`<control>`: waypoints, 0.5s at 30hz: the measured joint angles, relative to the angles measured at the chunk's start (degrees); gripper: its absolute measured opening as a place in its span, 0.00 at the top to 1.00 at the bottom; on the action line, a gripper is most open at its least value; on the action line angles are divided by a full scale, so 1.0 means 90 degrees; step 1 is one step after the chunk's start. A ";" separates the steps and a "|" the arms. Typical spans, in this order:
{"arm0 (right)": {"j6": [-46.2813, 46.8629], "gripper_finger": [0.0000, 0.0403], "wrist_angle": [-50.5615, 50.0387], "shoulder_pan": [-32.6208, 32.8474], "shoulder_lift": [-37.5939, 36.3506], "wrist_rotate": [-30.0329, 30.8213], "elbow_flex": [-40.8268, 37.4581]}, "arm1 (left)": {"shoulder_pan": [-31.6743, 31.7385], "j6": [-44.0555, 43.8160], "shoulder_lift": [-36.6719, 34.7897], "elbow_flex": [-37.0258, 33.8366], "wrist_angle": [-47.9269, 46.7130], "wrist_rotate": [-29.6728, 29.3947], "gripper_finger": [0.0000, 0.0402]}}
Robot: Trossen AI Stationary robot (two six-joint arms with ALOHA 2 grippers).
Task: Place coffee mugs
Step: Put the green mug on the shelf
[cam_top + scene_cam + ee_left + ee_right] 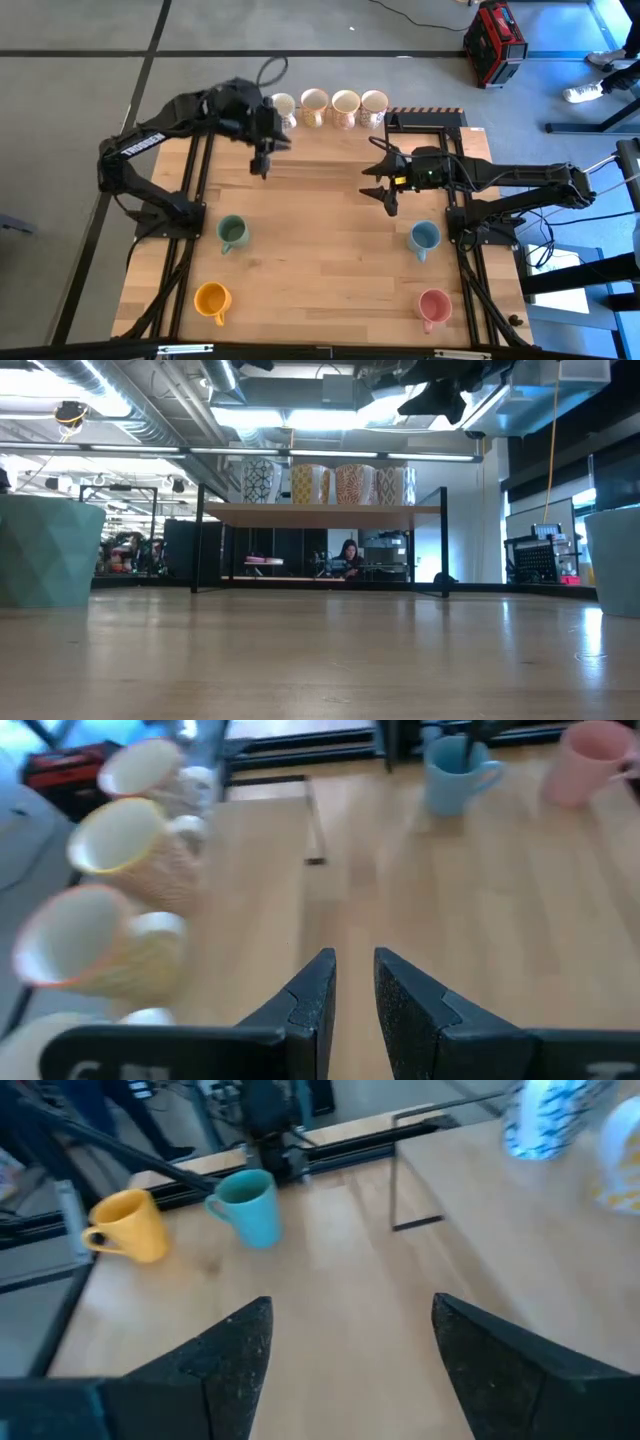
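Four white patterned mugs stand in a row on their bases at the table's far edge; they also show in the left wrist view. The green mug and the orange mug stand near the left side. The light blue mug and the pink mug stand near the right side. My left gripper hovers in front of the row's left end, its fingers only narrowly apart. My right gripper hovers right of centre, wide open. Neither holds anything.
Bare wooden tabletop lies between the four coloured mugs. Black frame rails run along both sides of the table. A red case sits on the floor beyond the far right corner. A person sits far off in the room.
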 joint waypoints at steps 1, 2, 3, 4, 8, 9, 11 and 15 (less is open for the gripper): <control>0.0108 0.34 -0.0021 0.0000 0.0000 -0.0062 0.0000 | -0.0148 -0.0133 -0.0034 -0.0107 0.0079 -0.0053 0.84; 0.0180 0.34 -0.0048 0.0000 0.0000 -0.0115 0.0000 | -0.0308 -0.0265 -0.0081 -0.0225 0.0098 -0.0131 0.84; 0.0281 0.35 -0.0050 0.0000 0.0000 -0.0181 0.0000 | -0.0468 -0.0414 -0.0122 -0.0348 0.0052 -0.0237 0.84; 0.0372 0.35 -0.0043 0.0000 0.0000 -0.0263 0.0000 | -0.0628 -0.0589 -0.0155 -0.0443 0.0033 -0.0387 0.84; 0.0564 0.37 -0.0054 0.0000 -0.0002 -0.0913 0.0000 | -0.1345 -0.1444 -0.0251 -0.0730 0.0053 -0.0918 0.84; 0.0568 0.37 -0.0060 0.0000 -0.0002 -0.1119 0.0000 | -0.1525 -0.1663 -0.0263 -0.0773 0.0051 -0.1014 0.84; 0.0568 0.37 -0.0073 0.0000 -0.0002 -0.1404 0.0000 | -0.1917 -0.2153 -0.0267 -0.0829 0.0086 -0.1202 0.84; 0.0566 0.37 -0.0087 0.0000 -0.0002 -0.1911 0.0000 | -0.2502 -0.2999 -0.0250 -0.0998 0.0336 -0.1251 0.84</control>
